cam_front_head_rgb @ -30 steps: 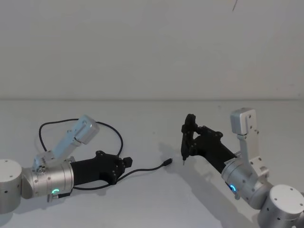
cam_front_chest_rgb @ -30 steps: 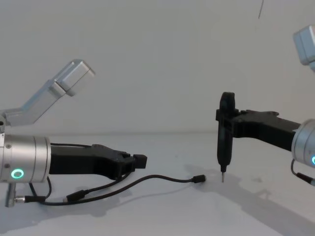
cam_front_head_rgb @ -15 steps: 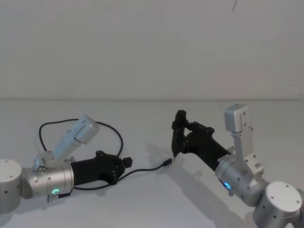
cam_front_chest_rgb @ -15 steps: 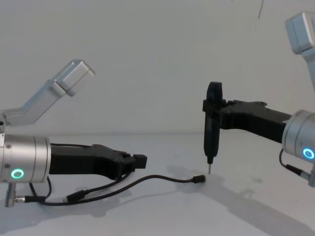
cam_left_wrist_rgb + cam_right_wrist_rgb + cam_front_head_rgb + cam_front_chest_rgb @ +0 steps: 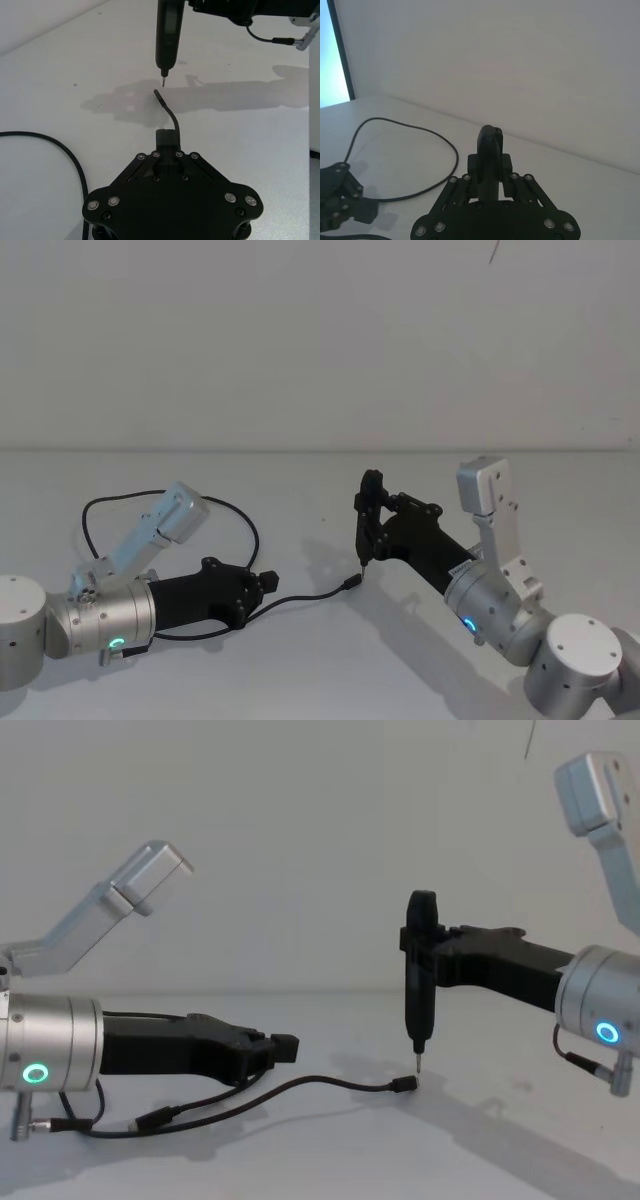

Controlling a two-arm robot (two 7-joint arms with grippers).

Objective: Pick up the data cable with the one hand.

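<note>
The data cable [image 5: 310,595] lies on the white table, its free plug [image 5: 404,1085] pointing right. It runs left under my left gripper [image 5: 267,582], then curves in a wide loop [image 5: 240,520] behind that arm. My left gripper [image 5: 285,1048] is shut and hovers just above the cable with nothing in it. In the left wrist view the cable [image 5: 170,112] stretches forward from the left gripper [image 5: 168,137]. My right gripper [image 5: 372,525] is shut on a black pen-shaped tool [image 5: 418,985] held upright. The tool's tip [image 5: 417,1071] hangs right above the plug.
The table [image 5: 320,670] is white and backed by a plain white wall. A short wire with a metal plug [image 5: 40,1125] hangs from my left wrist. There is free surface in front of both arms and between them.
My right arm has carried the upright tool leftward, from right of the cable's plug to just above it. The left arm and the cable have not moved.
</note>
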